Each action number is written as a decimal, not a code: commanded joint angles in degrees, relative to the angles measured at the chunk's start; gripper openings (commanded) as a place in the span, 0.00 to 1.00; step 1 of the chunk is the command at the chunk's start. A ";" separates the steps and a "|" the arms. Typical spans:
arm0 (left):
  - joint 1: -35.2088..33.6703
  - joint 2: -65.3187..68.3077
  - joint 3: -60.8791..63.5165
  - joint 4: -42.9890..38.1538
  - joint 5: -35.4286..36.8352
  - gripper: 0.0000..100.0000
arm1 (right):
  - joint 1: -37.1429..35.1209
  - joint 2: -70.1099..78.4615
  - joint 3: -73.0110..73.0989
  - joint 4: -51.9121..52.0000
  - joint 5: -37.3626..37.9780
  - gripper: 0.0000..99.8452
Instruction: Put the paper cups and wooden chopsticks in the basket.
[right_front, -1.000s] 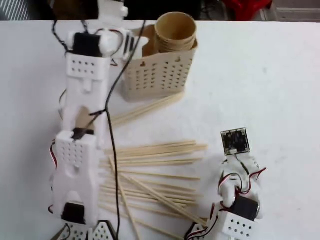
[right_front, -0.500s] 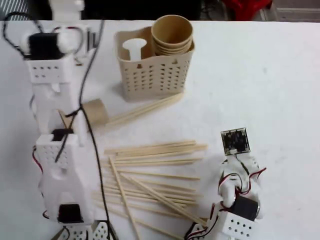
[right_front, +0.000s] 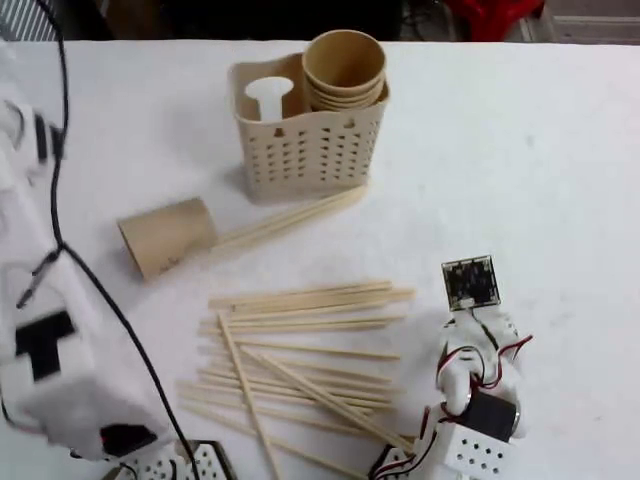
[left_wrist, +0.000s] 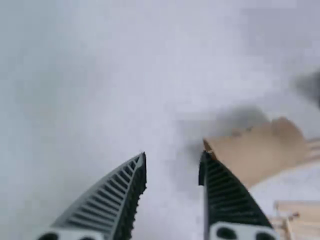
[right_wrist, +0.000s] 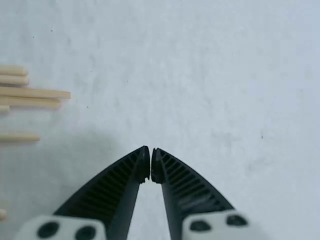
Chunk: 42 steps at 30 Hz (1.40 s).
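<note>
High view puts the tan paper cup (right_front: 168, 236) on its side, near but apart from the beige perforated plastic basket (right_front: 300, 155). I judge cup pickup is the step: my left gripper (left_wrist: 172, 161), jaws spread, sits just beside the cup and must slide over it, then close. My right gripper (right_wrist: 150, 162) is pressed together.

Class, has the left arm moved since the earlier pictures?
Yes: in the high view the left arm has swung left, away from the basket.
</note>
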 joint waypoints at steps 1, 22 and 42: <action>-0.40 -15.52 25.49 -1.49 -4.66 0.27 | 0.48 -0.57 0.35 0.40 0.26 0.02; 9.36 -27.21 65.67 -33.14 3.34 0.27 | 0.48 -0.57 0.35 0.40 0.26 0.02; 18.07 -26.77 64.26 -44.40 7.91 0.27 | 0.48 -0.57 0.35 0.40 0.26 0.02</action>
